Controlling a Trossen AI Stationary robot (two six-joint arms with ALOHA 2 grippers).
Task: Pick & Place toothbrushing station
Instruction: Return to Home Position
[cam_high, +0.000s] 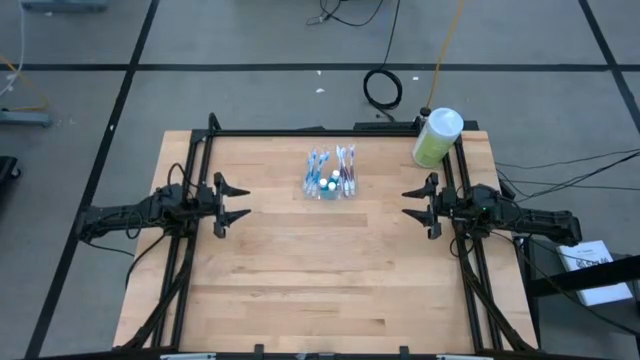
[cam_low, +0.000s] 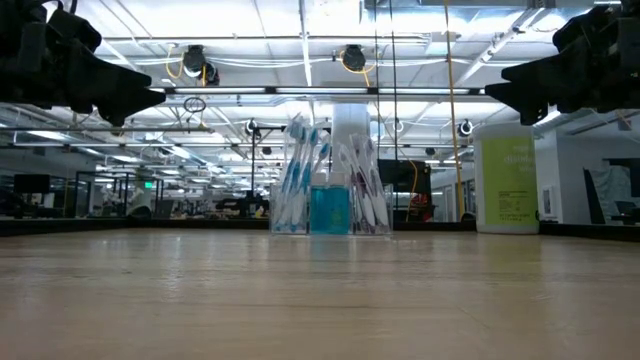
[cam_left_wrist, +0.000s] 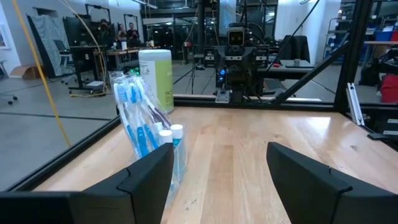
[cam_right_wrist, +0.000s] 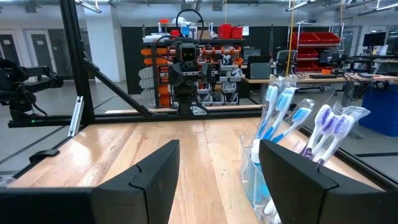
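High view: toothbrushing station (cam_high: 312, 190) upright on the desk (cam_high: 320, 280), arms at either side

Left hand (cam_high: 247, 201) over the desk's left edge, fingers spread wide, gripping nothing, pointed inward. Toward the far middle of the wooden top, well apart from either hand: the clear tray, with blue toothbrushes (cam_high: 318, 163) in its left part, purple-and-white ones (cam_high: 346, 165) in its right, and small blue bottles (cam_low: 330, 208) between them. Right hand (cam_high: 406, 203) over the right edge, likewise spread wide and empty, facing the left one. Green bottle (cam_high: 437, 138) with white cap at the far right corner.
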